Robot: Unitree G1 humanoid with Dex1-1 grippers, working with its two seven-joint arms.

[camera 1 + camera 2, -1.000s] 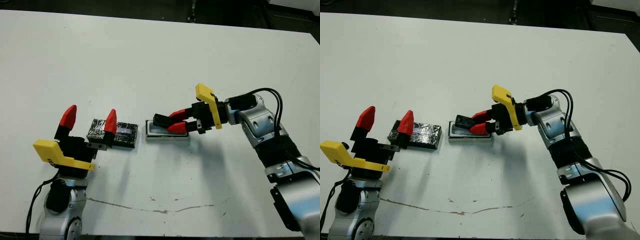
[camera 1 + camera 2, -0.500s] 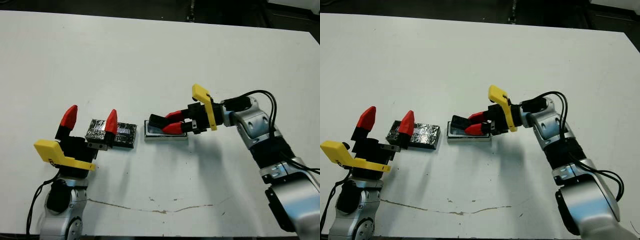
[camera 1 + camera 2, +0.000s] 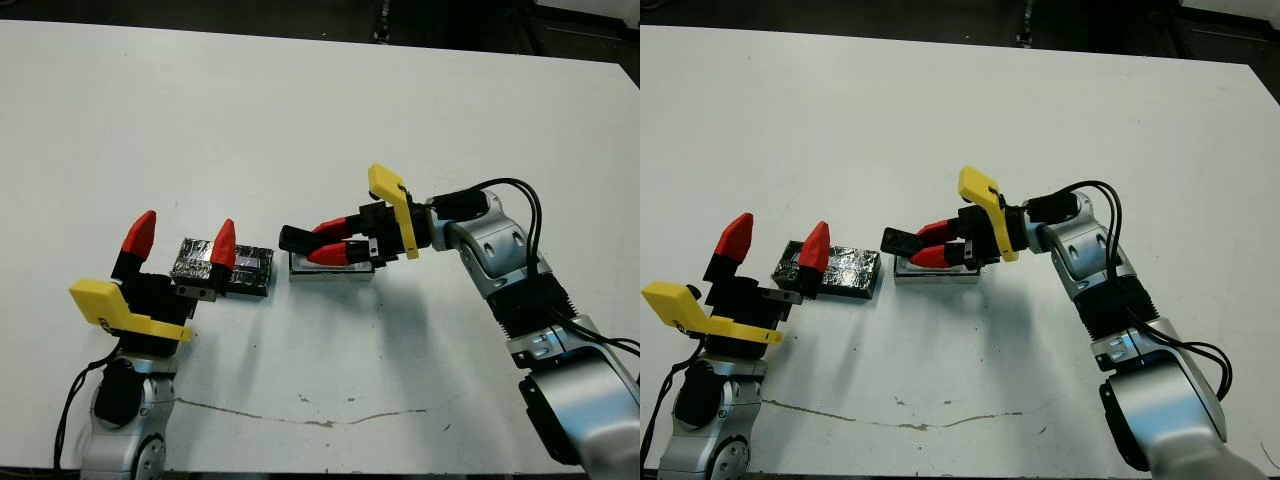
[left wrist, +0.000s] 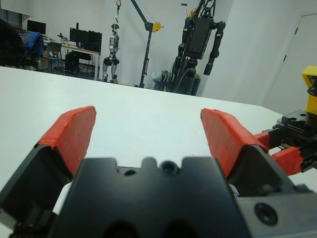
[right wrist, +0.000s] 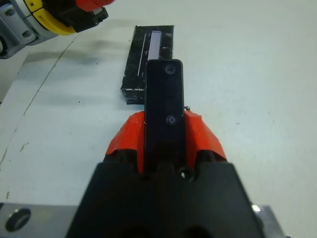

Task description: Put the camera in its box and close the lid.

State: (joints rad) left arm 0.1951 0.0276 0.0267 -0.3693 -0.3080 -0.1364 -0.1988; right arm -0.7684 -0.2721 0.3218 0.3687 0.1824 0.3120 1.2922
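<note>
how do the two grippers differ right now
The left gripper has its jaws spread wide and holds nothing; the right gripper has its jaws shut on the camera. The left gripper points up, near the lid; the right gripper slants down over the box. Both have red-tipped fingers and a yellow part on a black body.

Both arms are silver-grey metal with black joint sections; the right gripper (image 3: 322, 243) and left gripper (image 3: 180, 240) each have two red-tipped fingers on a black body with a yellow bracket; black cables loop along the right forearm; another runs beside the left.
</note>
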